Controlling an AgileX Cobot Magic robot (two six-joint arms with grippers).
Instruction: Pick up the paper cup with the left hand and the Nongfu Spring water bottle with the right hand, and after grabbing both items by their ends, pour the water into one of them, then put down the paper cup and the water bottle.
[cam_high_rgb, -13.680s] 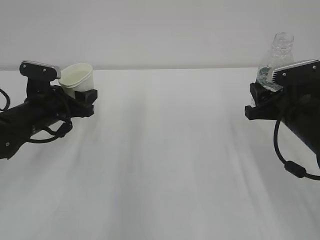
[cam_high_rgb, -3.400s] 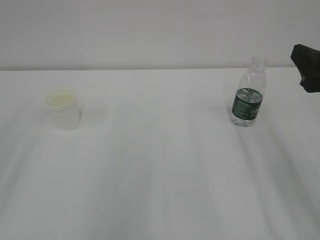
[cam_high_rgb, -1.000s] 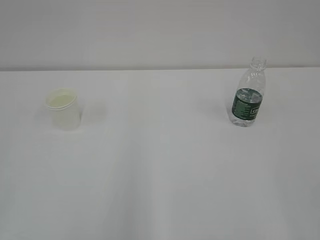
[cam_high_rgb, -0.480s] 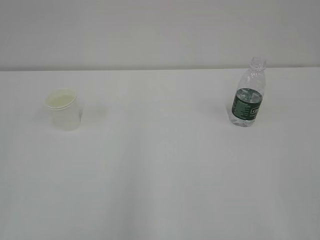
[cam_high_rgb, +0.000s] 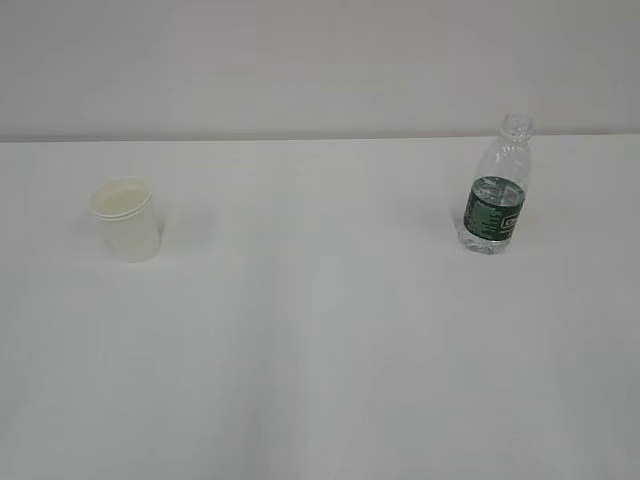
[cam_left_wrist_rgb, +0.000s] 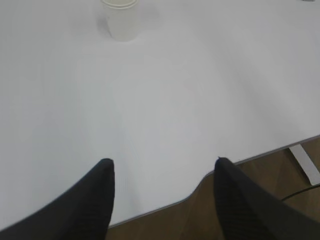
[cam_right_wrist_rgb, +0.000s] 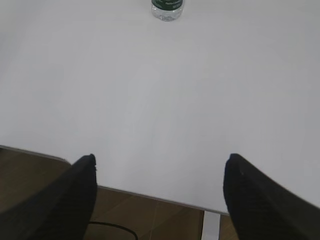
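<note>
Paper cup (cam_high_rgb: 126, 218) upright at table's left, Nongfu Spring water bottle (cam_high_rgb: 495, 187) well apart at right; left hand (cam_left_wrist_rgb: 162, 195), right hand (cam_right_wrist_rgb: 160, 192) spread, empty. Cup likely crushable, bottle slippery: grip bases gently

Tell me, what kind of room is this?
Probably a robot test room or lab: a plain white table holding only a paper cup and a water bottle, a blank wall behind, and wood-look floor below.
</note>
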